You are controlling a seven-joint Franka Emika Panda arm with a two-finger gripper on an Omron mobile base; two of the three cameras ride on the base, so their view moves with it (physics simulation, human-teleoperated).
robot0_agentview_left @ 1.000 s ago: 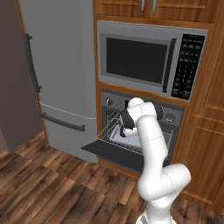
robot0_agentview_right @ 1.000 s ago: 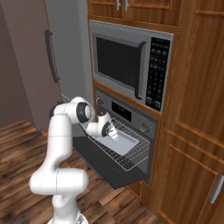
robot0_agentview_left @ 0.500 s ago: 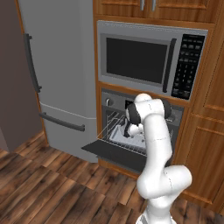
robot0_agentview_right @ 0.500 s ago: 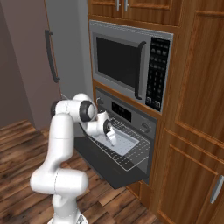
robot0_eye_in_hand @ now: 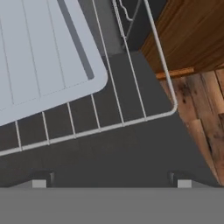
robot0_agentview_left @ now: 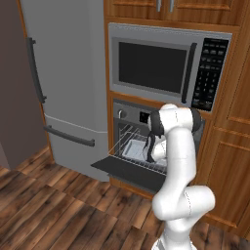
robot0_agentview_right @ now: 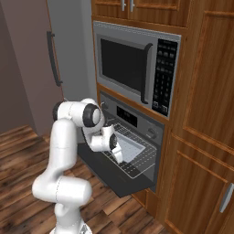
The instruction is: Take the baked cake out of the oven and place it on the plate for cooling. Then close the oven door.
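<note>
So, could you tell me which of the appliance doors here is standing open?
The oven door, dropped flat below the pulled-out wire rack. The microwave door above and the fridge door are both shut.

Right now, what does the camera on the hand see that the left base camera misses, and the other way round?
Hand view alone: the rack's rounded front corner close up, with the tray's corner lying on its wires, and the open tool's fingertips low in the picture. Left base view alone: the microwave, the fridge, the oven's knobs and the arm. Both show the rack, the pale tray, the lowered oven door and the wooden floor.
</note>
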